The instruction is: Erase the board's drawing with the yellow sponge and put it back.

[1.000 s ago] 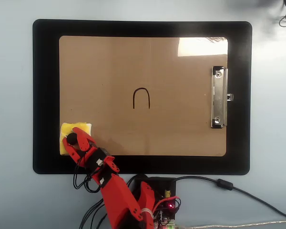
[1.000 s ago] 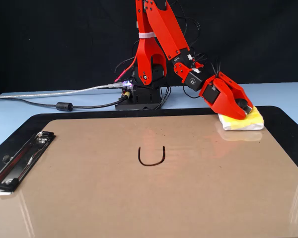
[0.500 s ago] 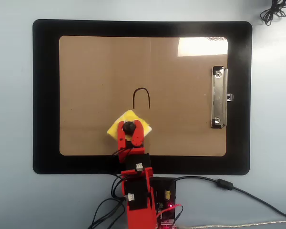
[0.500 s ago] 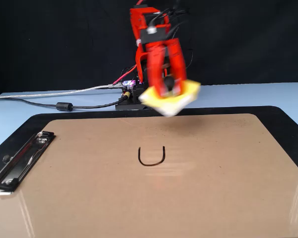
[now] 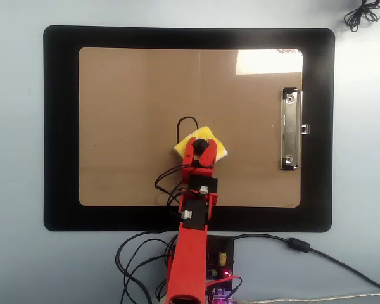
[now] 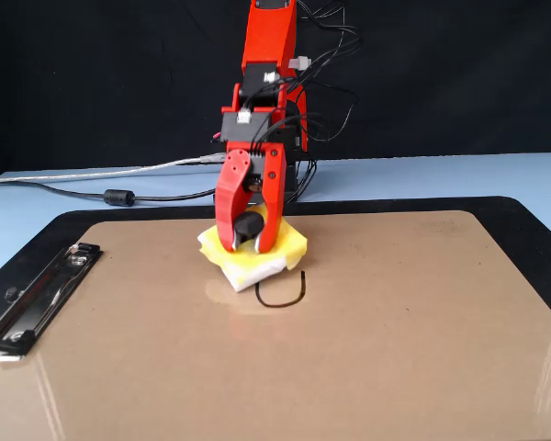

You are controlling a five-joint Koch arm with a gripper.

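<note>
Yellow sponge [image 5: 202, 145] corner-on over drawing [image 6: 285, 296], clamped in claw [image 6: 248, 230].

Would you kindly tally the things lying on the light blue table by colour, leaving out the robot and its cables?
Black: 2, the mat and the drawing
Brown: 1, the board
Yellow: 1, the yellow sponge, held by the gripper
Total: 4
</note>
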